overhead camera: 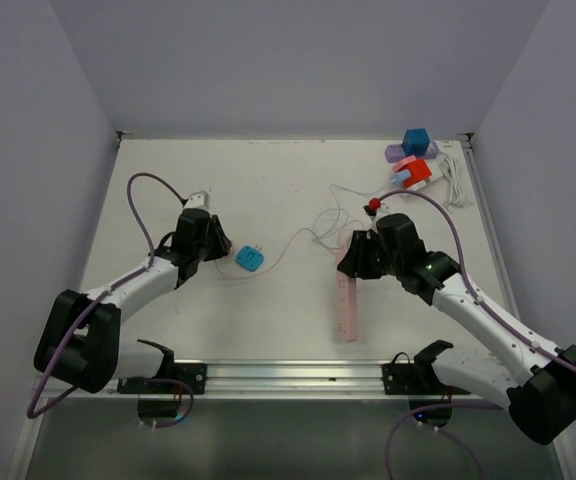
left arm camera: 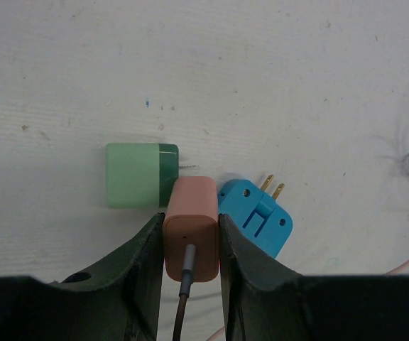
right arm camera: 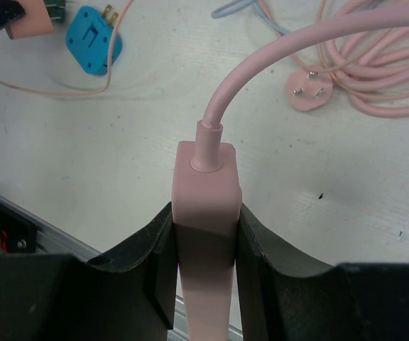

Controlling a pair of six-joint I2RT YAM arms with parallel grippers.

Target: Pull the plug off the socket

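Left gripper (left arm camera: 192, 222) is clamped on the pink plug (left arm camera: 190, 202), lower centre of its view. Right gripper (right arm camera: 206, 213) clamps the socket strip (right arm camera: 206, 181), well apart.

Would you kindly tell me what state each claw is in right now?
Left claw: closed on the pink plug.
Right claw: closed on the pink power strip.
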